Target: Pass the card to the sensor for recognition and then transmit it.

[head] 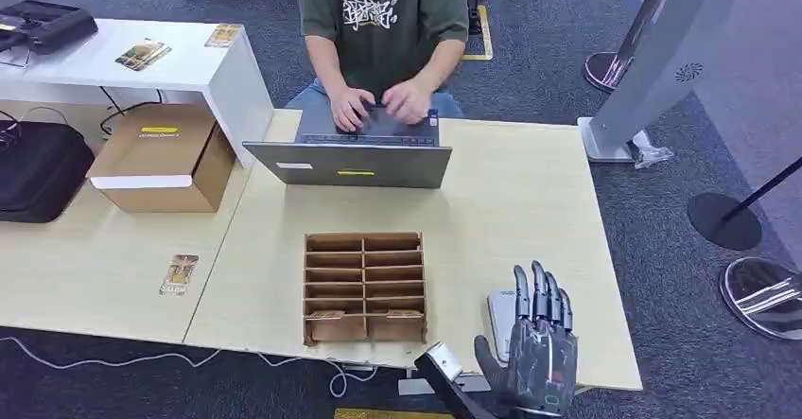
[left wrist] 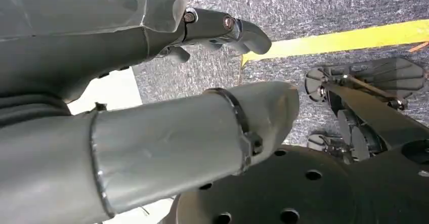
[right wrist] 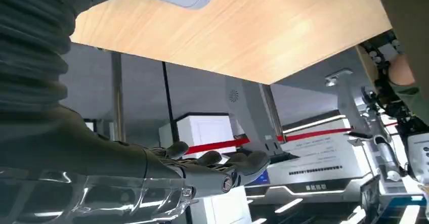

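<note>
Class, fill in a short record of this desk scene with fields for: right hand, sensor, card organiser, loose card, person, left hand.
right hand: right hand open, holding nothing, raised over the near right part of the table
sensor: white sensor pad flat on the table, partly behind that hand
card organiser: brown slotted organiser mid-table
loose card: card lying flat on the left table
person: person typing on a laptop
left hand: left hand hanging over carpet, holding nothing

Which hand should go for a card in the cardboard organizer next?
Right, probably. The right hand is up over the table, open, beside the organizer. The left hand hangs toward the floor.
</note>
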Tool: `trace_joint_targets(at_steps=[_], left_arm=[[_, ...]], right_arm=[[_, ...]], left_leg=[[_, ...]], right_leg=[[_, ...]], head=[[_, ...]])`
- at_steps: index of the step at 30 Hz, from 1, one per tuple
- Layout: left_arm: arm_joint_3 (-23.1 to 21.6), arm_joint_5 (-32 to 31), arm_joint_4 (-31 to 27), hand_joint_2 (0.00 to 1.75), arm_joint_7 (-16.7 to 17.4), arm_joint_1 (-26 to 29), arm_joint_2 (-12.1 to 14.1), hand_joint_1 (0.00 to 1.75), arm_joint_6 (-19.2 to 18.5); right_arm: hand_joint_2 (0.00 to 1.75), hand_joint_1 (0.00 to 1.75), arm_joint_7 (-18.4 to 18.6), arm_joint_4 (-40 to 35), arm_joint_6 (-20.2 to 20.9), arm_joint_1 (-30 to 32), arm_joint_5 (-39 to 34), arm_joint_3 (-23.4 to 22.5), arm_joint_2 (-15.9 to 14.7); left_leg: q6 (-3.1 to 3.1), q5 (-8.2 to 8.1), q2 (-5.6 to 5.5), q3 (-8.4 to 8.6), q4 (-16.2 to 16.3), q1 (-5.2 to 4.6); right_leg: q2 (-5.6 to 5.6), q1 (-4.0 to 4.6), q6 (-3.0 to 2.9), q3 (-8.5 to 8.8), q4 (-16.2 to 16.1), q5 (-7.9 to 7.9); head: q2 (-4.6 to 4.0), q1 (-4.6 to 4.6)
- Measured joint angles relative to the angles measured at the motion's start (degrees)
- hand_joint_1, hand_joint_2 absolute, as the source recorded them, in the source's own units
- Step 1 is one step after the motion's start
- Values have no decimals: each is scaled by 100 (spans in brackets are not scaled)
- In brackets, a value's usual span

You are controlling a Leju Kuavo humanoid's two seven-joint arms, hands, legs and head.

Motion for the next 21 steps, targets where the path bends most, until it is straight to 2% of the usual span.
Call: trace_joint_targets(at_steps=[4,7,14,18,21], left_arm=[[11,-11,0,0,4,-8,0,0,-4],[35,-15,0,0,7,-12,2,0,13],[50,-122,41,0,28,-59,48,0,59],[50,-208,127,0,50,-91,112,0,127],[50,-210,194,0,63,-105,164,0,188]], right_arm=[[175,0,-247,208,-203,-211,-37,105,-2],[175,0,-536,418,-179,-446,-101,225,0],[175,0,-985,992,828,-1130,-231,555,234],[175,0,-983,1244,1187,-1436,-295,601,367],[175,0,-894,1399,1298,-1550,-341,608,426]], left_leg=[[0,0,1,0,0,0],[0,1,1,1,0,0],[-2,3,2,6,0,5],[-2,3,2,6,0,5],[-2,3,1,6,0,4]], right_leg=[[0,0,0,1,0,1],[1,0,0,2,0,3],[2,6,-1,6,2,4],[3,6,-1,6,3,3],[1,5,-1,6,3,3]], head=[[0,0],[0,0],[0,0],[0,-2],[0,-2]])
